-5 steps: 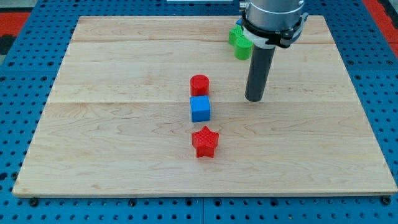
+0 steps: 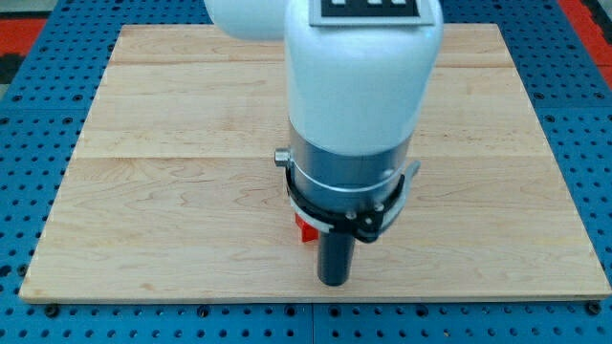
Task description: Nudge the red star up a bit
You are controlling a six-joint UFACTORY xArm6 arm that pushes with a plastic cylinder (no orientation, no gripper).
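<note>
My arm fills the middle of the view. My tip [image 2: 333, 282] rests on the wooden board [image 2: 143, 191] near its bottom edge. Only a small sliver of the red star [image 2: 305, 228] shows, just left of the rod and slightly above my tip. The rest of the star is hidden behind the arm. I cannot tell whether the rod touches the star.
The arm's white body and grey collar [image 2: 349, 182] cover the board's centre, hiding whatever lies behind them. A blue pegboard [image 2: 38, 315] surrounds the board on all sides.
The arm has swept from the upper right of the board down to just below the red star. The red cylinder, blue cube and green blocks are now hidden behind it.
</note>
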